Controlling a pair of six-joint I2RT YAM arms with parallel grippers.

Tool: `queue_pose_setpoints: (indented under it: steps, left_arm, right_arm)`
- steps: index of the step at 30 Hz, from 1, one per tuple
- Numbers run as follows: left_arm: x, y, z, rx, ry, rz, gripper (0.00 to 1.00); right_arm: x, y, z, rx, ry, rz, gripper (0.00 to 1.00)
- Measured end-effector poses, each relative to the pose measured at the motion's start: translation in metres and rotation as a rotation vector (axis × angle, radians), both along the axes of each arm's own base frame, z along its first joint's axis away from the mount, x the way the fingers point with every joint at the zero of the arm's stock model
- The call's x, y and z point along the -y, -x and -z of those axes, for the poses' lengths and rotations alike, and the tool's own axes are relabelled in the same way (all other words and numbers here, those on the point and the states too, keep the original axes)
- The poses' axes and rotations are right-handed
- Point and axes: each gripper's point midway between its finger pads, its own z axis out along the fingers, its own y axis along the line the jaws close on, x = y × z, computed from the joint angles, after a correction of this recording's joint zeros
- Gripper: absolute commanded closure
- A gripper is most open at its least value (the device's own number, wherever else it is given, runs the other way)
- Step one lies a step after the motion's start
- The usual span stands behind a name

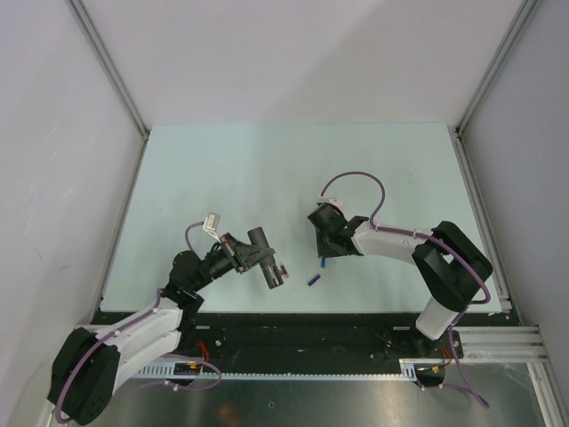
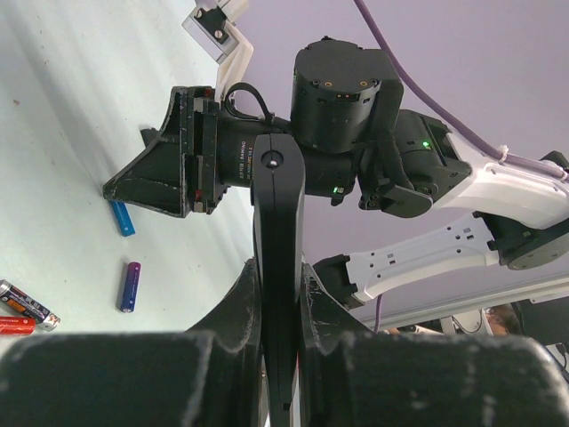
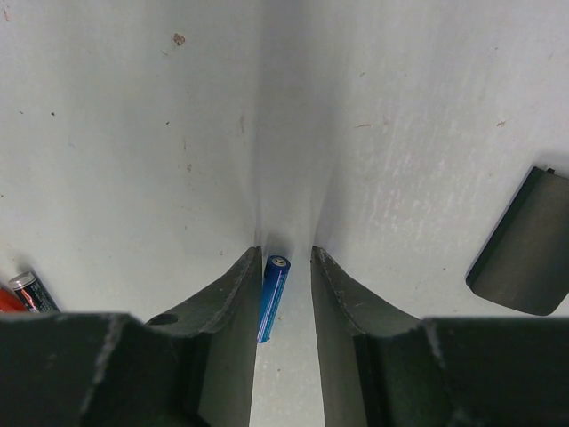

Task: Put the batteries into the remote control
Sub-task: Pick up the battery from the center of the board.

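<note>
One blue battery lies on the table in the slot of the right gripper, long axis running down the gap. The jaws stand apart on either side. There is clear daylight on the right pad, while the left one is tight to the cell or just off it, and I can't tell which from this angle.

Advice for the pinch:
- Centre sideways first so both pads land together, or the near pad will shove the cell and roll it.
- Grip mid-body and leave an end proud for seating.
- Stay low and close slowly, because a round cell on a smooth top squirts out easily.
- Note which end is the button before lifting, since polarity matters at the bay.

More black-and-red batteries sit left of the fingers, near the frame edge, well clear. On the right lies a loose black panel, probably the battery door.

Further out, a purple-blue battery lies spare on the table.

Beyond that, the left gripper is clamped tight on the remote control and holds it off the table, narrow edge towards its camera. The bay isn't visible, so check that it faces the right arm before bringing the cell over.
</note>
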Motion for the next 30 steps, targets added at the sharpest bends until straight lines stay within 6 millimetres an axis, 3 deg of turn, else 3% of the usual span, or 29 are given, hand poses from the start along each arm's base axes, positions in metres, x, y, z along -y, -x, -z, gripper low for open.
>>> queue_pose_setpoints:
  steps: [16,30]
  left_arm:
    - [0.0000,0.0000,0.0001,0.000,0.000,0.000,1.00]
    - [0.0001,0.0001,0.0001,0.000,0.000,0.001,1.00]
  right_arm:
    - [-0.0029,-0.0008,-0.0004,0.002,-0.005,-0.004,0.62]
    - [-0.0056,0.0014,0.0002,-0.002,-0.001,-0.014,0.81]
